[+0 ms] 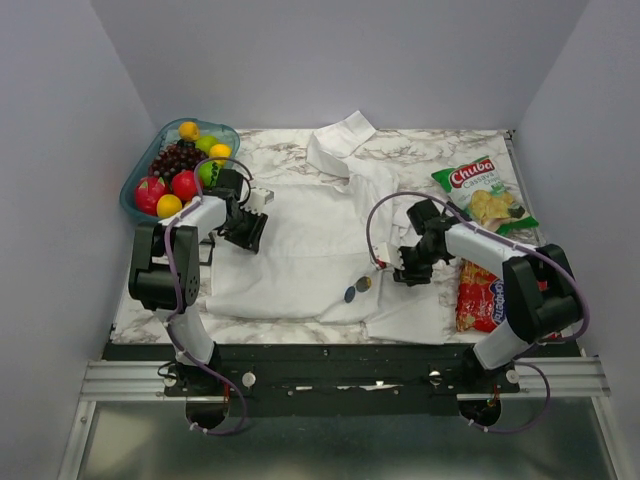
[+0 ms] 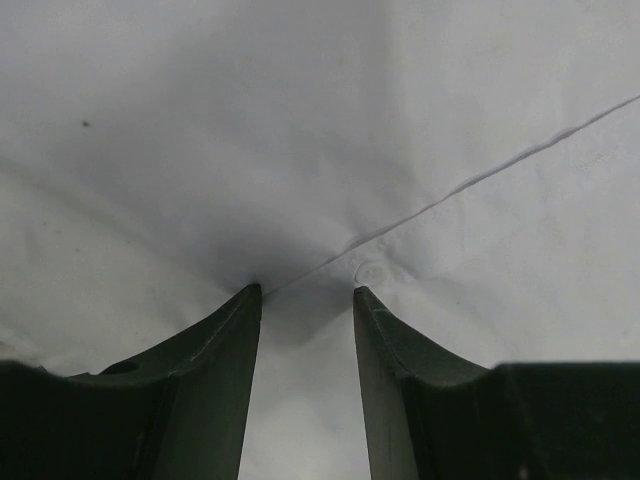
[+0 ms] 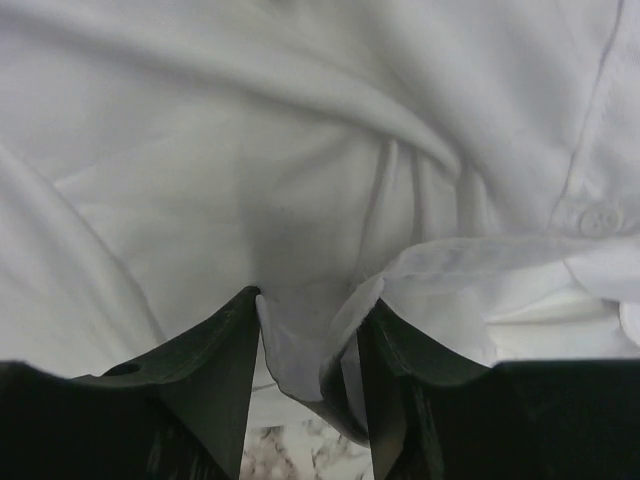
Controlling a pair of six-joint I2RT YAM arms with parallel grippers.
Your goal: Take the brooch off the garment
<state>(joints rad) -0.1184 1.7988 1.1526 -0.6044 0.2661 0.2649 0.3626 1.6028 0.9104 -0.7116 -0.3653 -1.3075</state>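
Green snack bag (image 1: 484, 192) lying beyond the right gripper (image 1: 398, 266) and off to its right: red banner on it is reading "Chuba" in white, with "Cassava" showing just under it, smaller print too fine to make out. Red packet (image 1: 478, 300) sitting just right of the same gripper is carrying blue-and-white lettering, not legible. Both wrist views are showing only the garment (image 2: 320, 120), nothing to read

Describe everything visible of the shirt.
The shirt is white, thin, wrinkled cloth with stitched seams and a white button, spread mostly flat on the marble table. The left end effector presses on one side; the right end effector holds a raised fold. A small blue brooch sits near the hem.
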